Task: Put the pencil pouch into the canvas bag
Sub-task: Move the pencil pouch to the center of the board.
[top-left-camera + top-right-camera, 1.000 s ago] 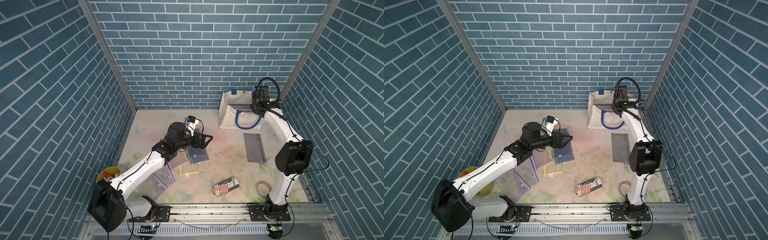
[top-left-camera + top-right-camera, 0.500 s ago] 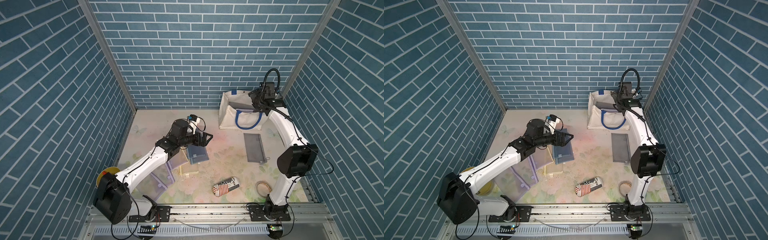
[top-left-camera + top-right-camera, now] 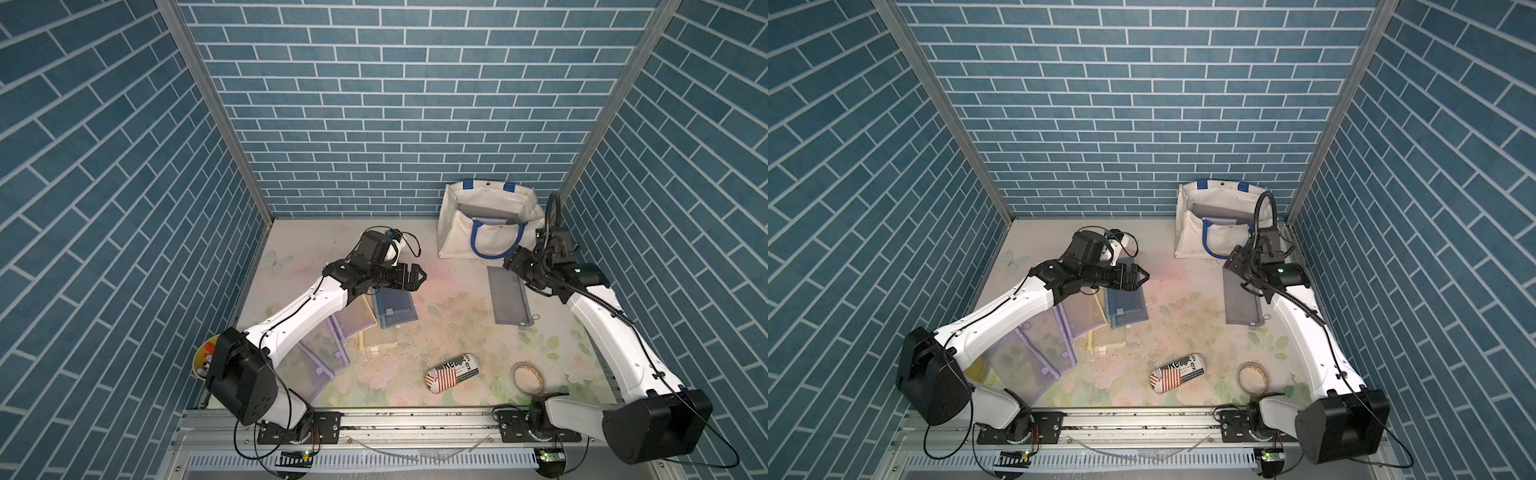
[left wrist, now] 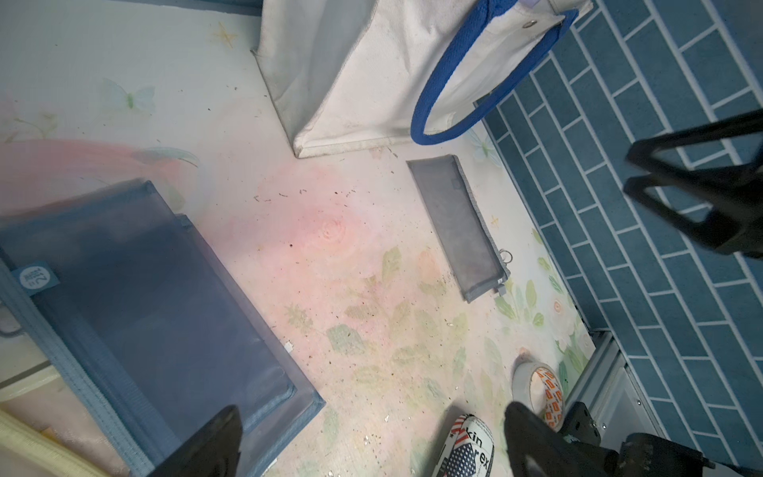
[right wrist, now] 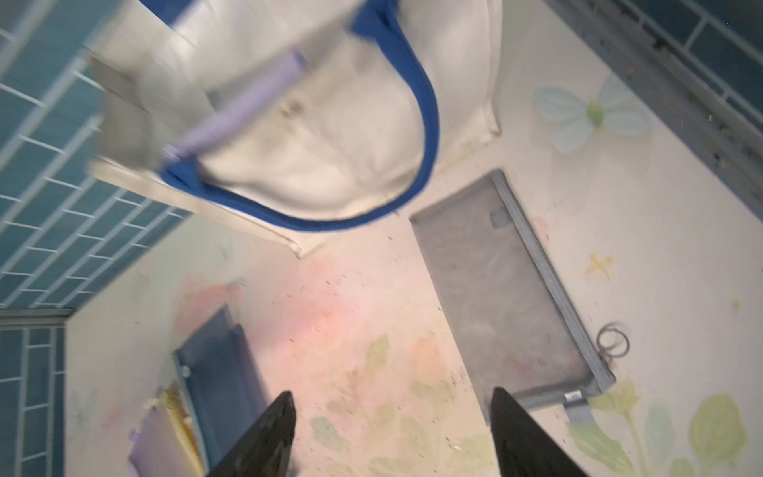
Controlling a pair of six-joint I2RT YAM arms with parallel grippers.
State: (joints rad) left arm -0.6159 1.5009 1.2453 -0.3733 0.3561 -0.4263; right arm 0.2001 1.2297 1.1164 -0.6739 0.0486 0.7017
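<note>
Left gripper (image 3: 420, 277) is wide open and empty, barely shifted, over the blue pouches (image 3: 392, 307). Right gripper (image 3: 510, 262), jaws apart with nothing between, has pulled back off the canvas bag (image 3: 457, 235) to above the grey pouch (image 3: 509, 299). The pencil pouch (image 3: 494, 221) sits inside the bag, lilac edge showing.

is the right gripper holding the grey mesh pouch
No, the right gripper is open and empty, and the grey mesh pouch lies flat on the table.
</note>
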